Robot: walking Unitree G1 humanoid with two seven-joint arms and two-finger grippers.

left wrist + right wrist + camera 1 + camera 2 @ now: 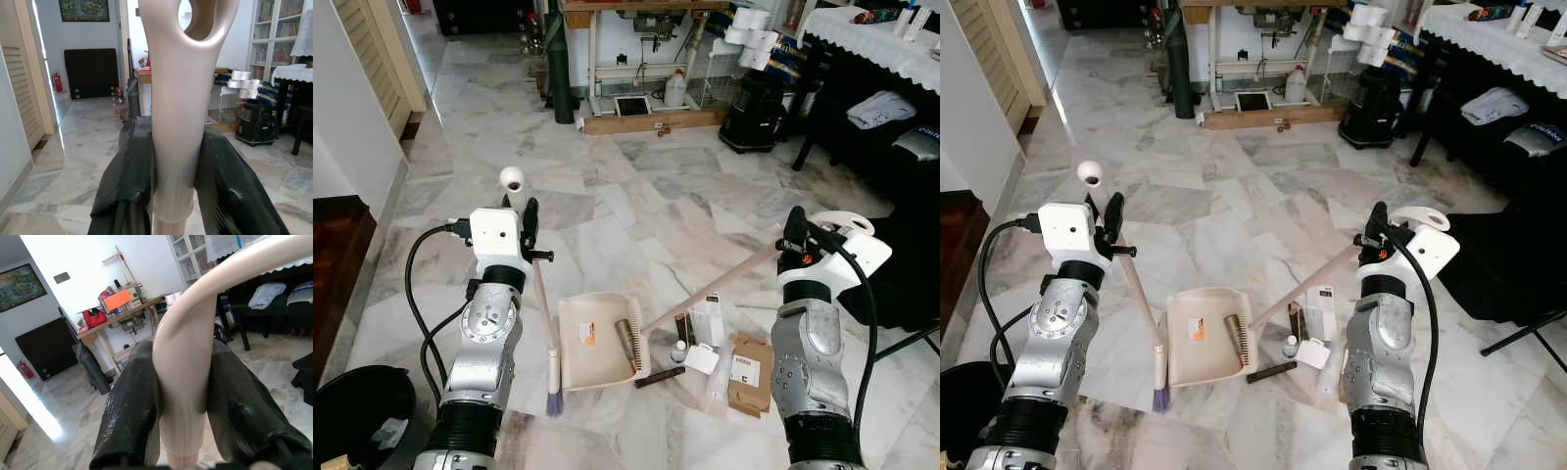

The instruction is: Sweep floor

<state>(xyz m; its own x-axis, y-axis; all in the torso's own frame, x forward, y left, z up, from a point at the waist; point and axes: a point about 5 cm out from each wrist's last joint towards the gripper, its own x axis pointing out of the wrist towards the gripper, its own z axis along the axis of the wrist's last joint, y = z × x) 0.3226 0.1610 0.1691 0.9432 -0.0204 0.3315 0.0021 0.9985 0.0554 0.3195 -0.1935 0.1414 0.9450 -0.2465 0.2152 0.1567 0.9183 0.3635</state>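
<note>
- The left hand (530, 227) is clamped tight on the broom handle (540, 294), both black fingers (128, 171) pressed flat against the pale shaft just under its hanging loop, so the stick stands nearly upright and stays easy to steer.
- The broom's purple bristles (554, 401) rest on the marble floor (636, 196), right at the near left corner of the dustpan (595, 343).
- The right hand (795, 233) is closed on the curved top of the dustpan's long handle (710, 289), which slants down to the pan, holding its mouth flat to the floor.
- The pan already carries an orange-marked scrap (588, 335) and a dark comb-like strip.
- Litter waits just beside the pan's right edge: a cardboard packet (749, 372), a white carton (707, 318), a small bottle (677, 351) and a dark stick (660, 376).
- Likely next: bring the bristles round behind that pile and push it panward; the flat packet may slide rather than ride in.
</note>
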